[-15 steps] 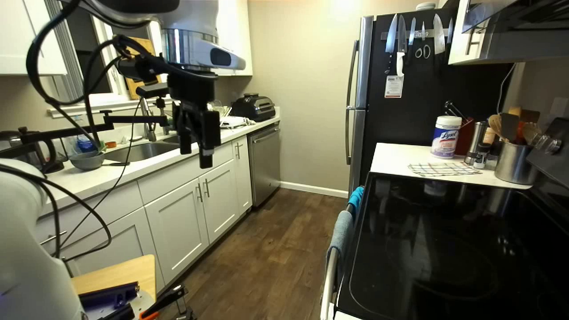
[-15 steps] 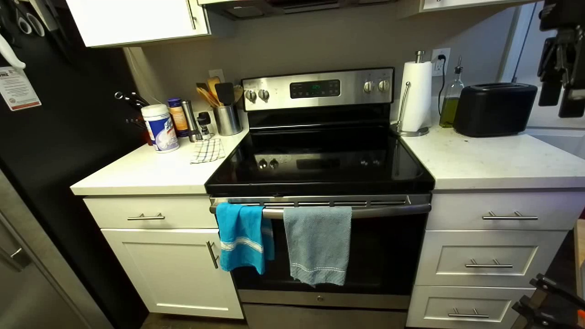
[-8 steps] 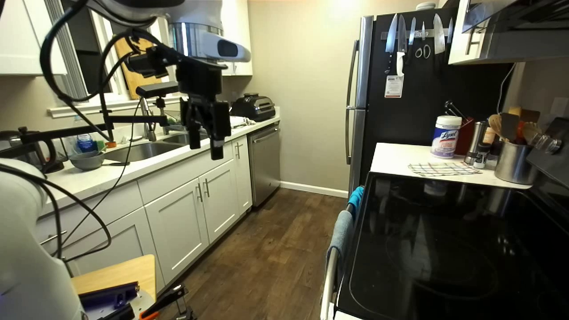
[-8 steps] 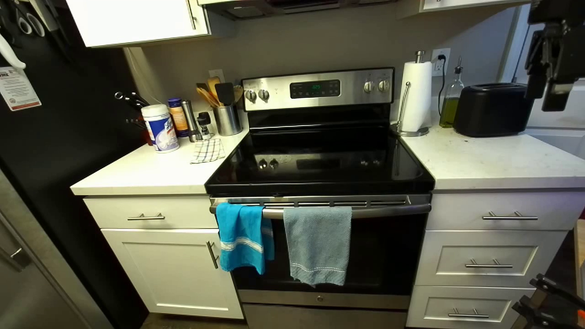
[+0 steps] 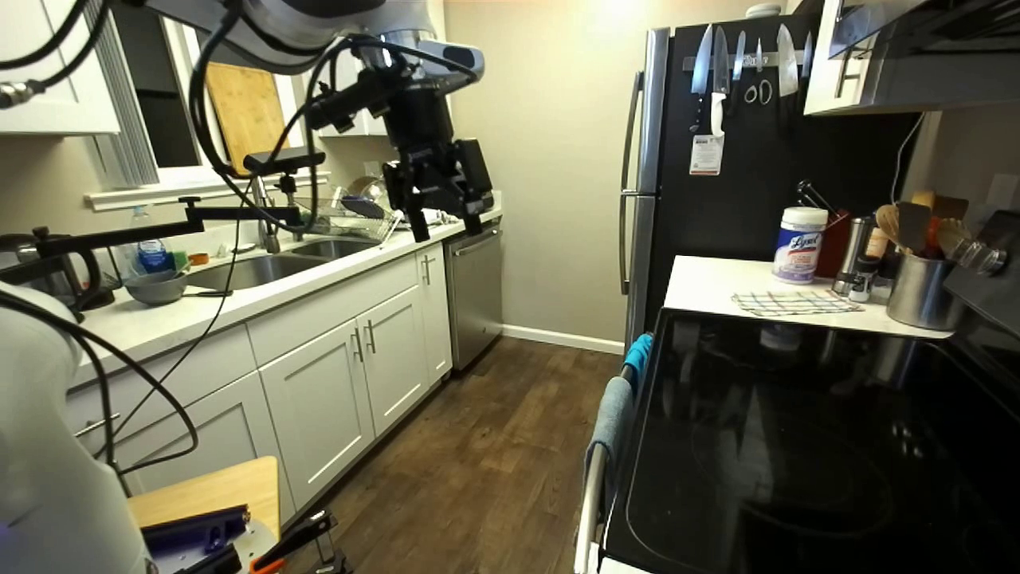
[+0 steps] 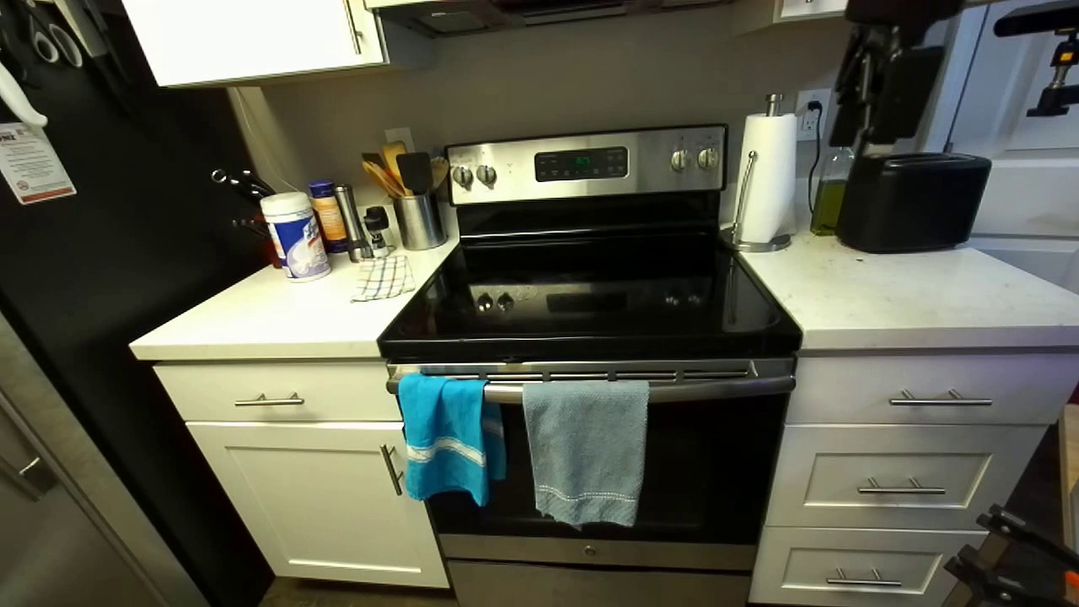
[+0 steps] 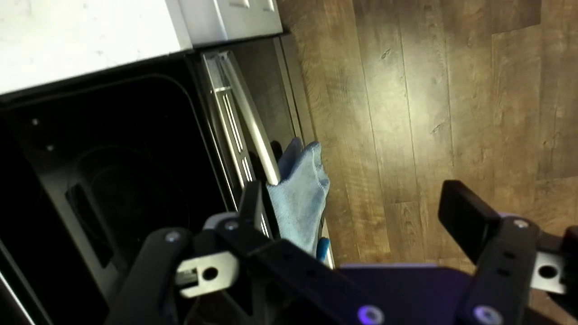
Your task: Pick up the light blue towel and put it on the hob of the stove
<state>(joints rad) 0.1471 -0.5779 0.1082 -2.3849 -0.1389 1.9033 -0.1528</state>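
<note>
The light blue towel hung over the long metal handle on the front of the stove. A bright blue towel with a white stripe hung just beside it on the same handle, and a bit of the handle showed between the two. In both exterior views the hob, a bit higher than the towels, was flat, black and shiny. The tool was up in the air, well apart from both towels, and its two fingers were spread wide apart. In an exterior view, at the end of the arm, it pointed mostly down. The wrist view looked down on the stove, the light blue towel and the brown wooden floor, and part of the towel was hidden behind the tool. On one side of the stove, a black toaster, a bottle with something green in it and a roll of paper towels stood on the white counter. On the other side, the counter held a tub of wipes, a metal pot with wooden spoons and a small checked cloth lying flat. A black fridge stood near that end.
</note>
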